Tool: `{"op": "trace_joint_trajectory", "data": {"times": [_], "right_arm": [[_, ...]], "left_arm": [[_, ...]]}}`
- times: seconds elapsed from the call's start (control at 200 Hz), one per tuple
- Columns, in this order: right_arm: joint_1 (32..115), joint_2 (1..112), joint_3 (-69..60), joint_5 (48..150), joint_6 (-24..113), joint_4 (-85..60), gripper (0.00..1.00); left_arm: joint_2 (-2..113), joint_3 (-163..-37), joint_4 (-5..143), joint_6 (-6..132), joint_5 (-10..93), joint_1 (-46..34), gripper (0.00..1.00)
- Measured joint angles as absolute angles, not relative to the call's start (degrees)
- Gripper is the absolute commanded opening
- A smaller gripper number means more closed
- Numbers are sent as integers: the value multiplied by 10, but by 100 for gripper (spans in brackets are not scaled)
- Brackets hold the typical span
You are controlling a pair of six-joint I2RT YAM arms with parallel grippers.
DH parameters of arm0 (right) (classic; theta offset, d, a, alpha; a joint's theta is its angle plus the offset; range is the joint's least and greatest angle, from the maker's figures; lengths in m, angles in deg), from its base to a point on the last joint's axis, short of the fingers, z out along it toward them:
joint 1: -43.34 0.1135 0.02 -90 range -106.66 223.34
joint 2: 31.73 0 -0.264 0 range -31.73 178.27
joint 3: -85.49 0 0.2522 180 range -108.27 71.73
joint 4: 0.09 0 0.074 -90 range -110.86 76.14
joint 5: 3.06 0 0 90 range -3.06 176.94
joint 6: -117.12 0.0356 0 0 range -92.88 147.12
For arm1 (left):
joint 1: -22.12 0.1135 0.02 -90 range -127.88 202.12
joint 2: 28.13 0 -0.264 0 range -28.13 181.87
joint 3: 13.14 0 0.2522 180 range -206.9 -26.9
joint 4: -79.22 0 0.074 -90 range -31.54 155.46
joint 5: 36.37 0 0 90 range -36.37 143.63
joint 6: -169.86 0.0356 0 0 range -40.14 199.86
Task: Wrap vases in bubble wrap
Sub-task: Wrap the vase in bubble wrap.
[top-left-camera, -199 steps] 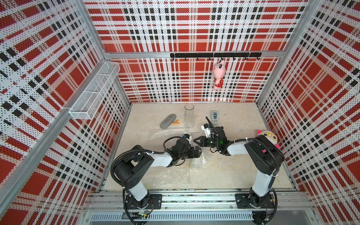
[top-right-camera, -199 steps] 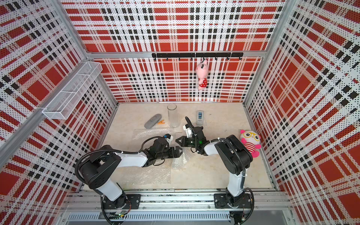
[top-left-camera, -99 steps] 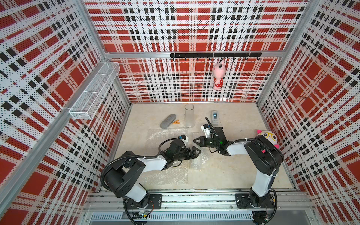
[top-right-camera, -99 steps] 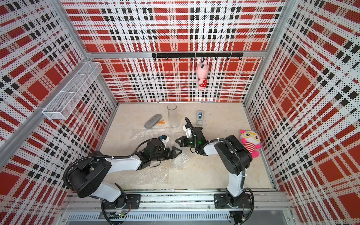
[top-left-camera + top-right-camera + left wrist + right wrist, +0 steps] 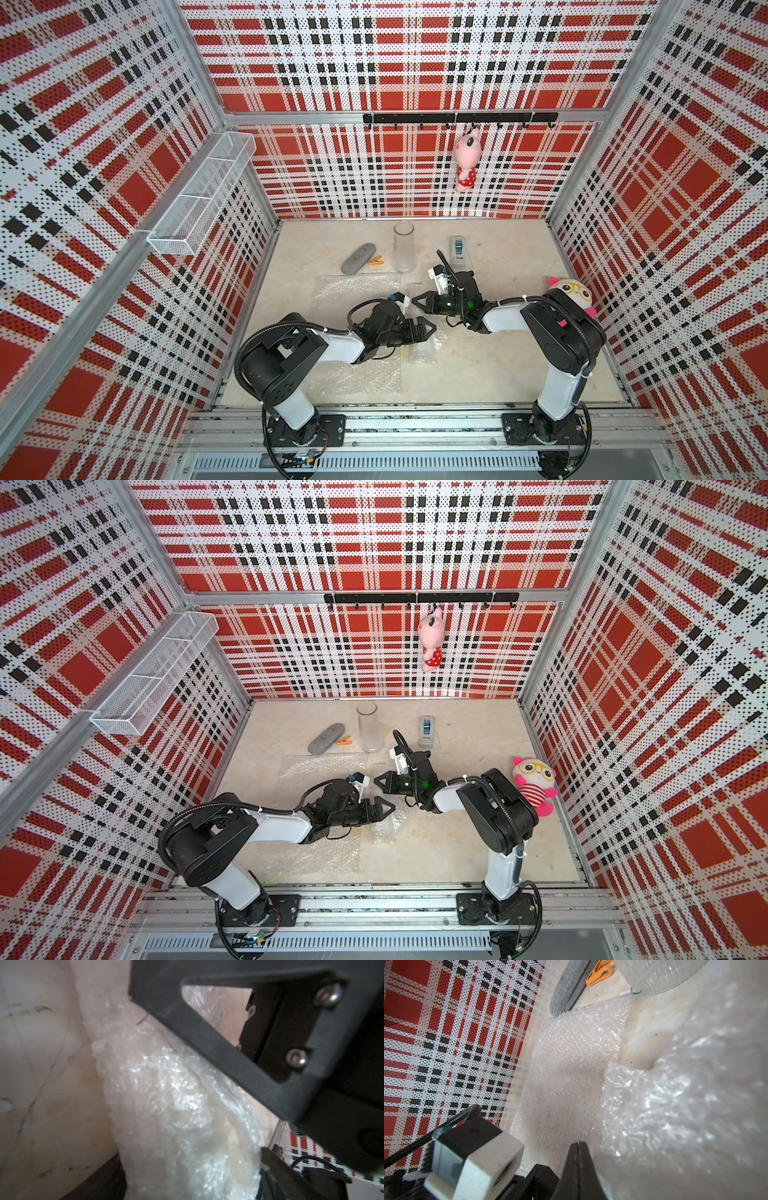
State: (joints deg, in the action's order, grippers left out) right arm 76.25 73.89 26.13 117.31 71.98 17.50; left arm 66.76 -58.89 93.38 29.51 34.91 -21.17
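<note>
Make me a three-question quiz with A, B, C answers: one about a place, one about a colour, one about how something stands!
1. Where is the plush toy with yellow glasses?
A. in the wire basket
B. on the table by a side wall
C. hanging from a hook

2. What colour is the clip beside the grey case?
A. blue
B. green
C. orange

3. How is the clear glass vase?
A. upright and unwrapped
B. lying down
C. tipped against the wall

Answers: 1 B, both top views show it there; 2 C, it looks plainly orange; 3 A, it stands bare.
</note>
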Motion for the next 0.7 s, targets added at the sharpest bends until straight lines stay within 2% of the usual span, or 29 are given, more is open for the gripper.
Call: {"op": "trace_joint_trajectory", "data": {"times": [0.16,0.326,0.396,0.496,0.556,0.651,0.702], "right_arm": [[763,734,260,1169,717,164,5],[763,723,255,1163,710,134,8],[763,711,251,1162,702,112,15],[763,685,233,1156,681,64,29],[759,659,218,1151,665,32,34],[745,610,206,1146,638,-5,32],[730,584,208,1145,626,-18,23]], "left_arm": [[676,-589,932,288,359,-212,65],[679,-589,937,282,360,-212,50],[680,-589,938,282,360,-212,44],[681,-589,938,282,360,-212,40],[681,-589,939,282,360,-212,39],[683,-589,943,282,360,-212,38],[684,-589,944,282,360,-212,38]]}}
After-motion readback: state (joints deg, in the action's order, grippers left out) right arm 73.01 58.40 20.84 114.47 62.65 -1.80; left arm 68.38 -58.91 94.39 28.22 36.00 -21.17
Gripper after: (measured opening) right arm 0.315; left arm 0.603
